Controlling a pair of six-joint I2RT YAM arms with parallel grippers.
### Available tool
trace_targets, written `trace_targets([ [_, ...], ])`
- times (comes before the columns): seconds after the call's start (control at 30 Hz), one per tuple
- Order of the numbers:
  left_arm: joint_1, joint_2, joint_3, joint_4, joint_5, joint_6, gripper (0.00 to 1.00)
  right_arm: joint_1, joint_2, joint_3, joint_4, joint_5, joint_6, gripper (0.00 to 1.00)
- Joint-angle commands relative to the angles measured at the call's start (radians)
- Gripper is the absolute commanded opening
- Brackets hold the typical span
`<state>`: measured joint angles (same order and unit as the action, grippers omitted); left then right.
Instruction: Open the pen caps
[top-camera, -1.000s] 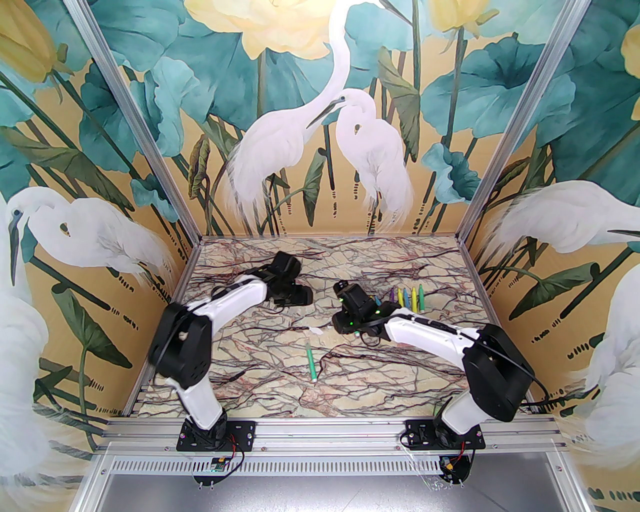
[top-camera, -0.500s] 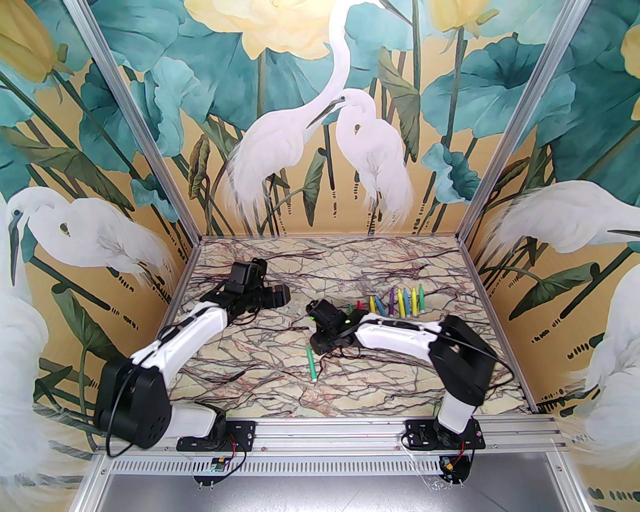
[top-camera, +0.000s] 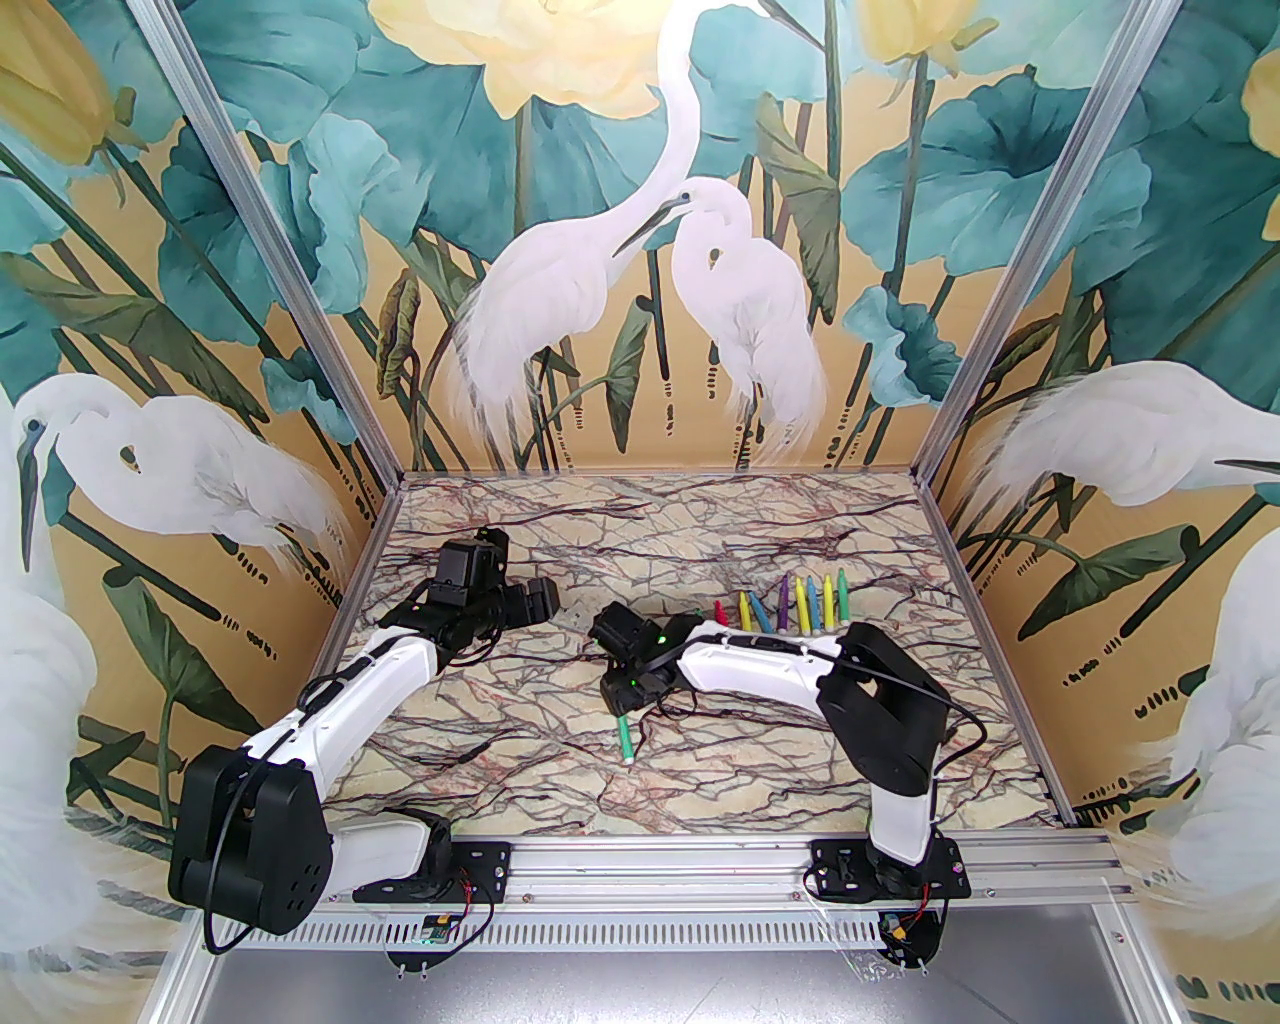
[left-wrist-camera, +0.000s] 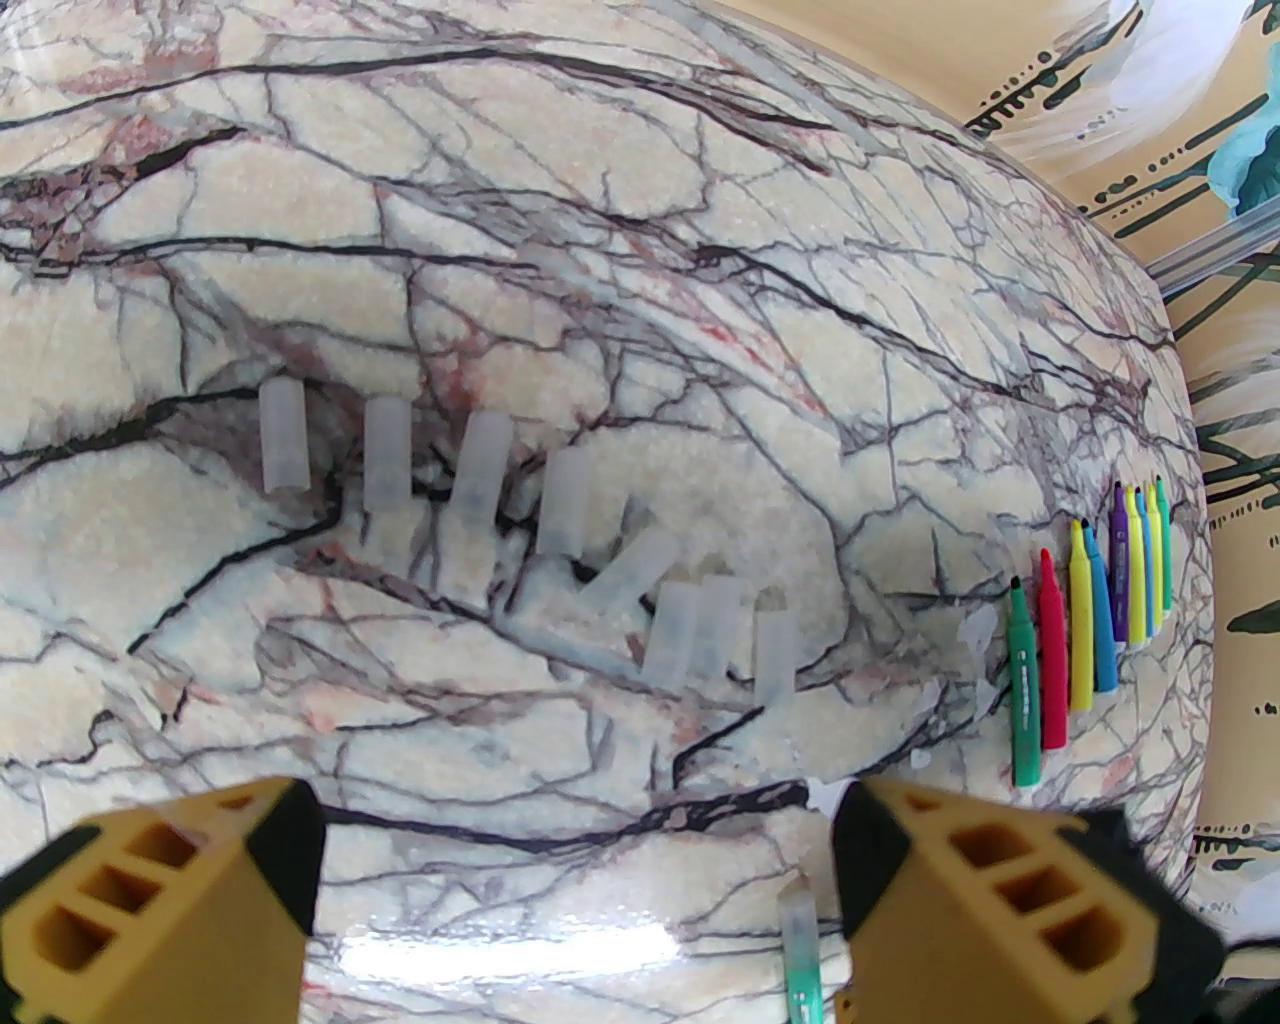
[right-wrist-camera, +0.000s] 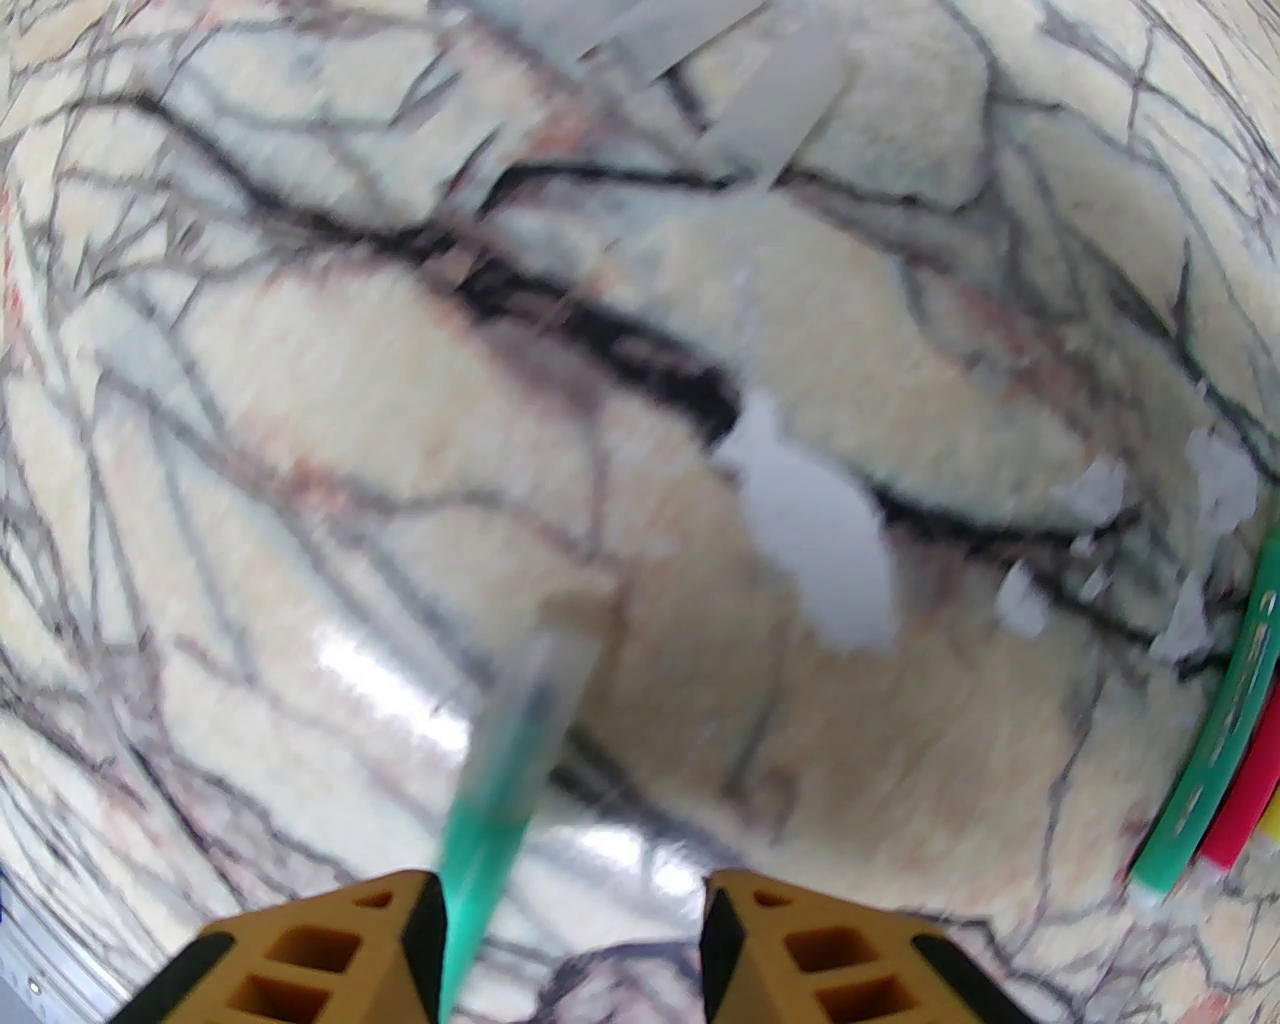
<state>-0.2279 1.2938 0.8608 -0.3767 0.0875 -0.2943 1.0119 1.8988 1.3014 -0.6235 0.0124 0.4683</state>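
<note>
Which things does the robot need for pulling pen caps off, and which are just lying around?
For the job: green felt marker, its clear plastic cap still on.
Lying about: row of uncapped coloured markers; loose clear plastic caps; white flecks on the marbled tabletop.

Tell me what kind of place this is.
Probably a robot test cell, not a home: left arm and right arm bolted to an aluminium rail, a marble-print table, heron-wallpaper walls on metal posts.

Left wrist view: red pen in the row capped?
No: the red pen shows a bare pointed tip, and the clear caps lie loose, apart from the row.
</note>
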Motion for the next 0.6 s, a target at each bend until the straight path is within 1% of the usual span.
trace_targets([
  [0.0, 0.006, -0.008, -0.004, 0.034, -0.01, 0.014, 0.89, 0.039, 0.034, 0.044, -0.075, 0.024, 0.039, 0.48],
  [0.13, 0.006, -0.008, -0.026, 0.071, -0.005, 0.007, 0.89, 0.083, 0.055, 0.054, -0.11, 0.045, 0.075, 0.46],
  [0.27, 0.006, 0.01, -0.001, 0.039, 0.002, 0.008, 0.89, 0.113, 0.06, 0.051, -0.15, 0.082, 0.105, 0.45],
  [0.43, 0.006, -0.03, -0.006, 0.018, -0.021, 0.014, 0.89, 0.126, 0.088, 0.085, -0.217, 0.127, 0.098, 0.43],
  [0.57, 0.006, -0.067, -0.016, 0.005, -0.013, 0.007, 0.89, 0.126, 0.111, 0.083, -0.221, 0.144, 0.092, 0.42],
])
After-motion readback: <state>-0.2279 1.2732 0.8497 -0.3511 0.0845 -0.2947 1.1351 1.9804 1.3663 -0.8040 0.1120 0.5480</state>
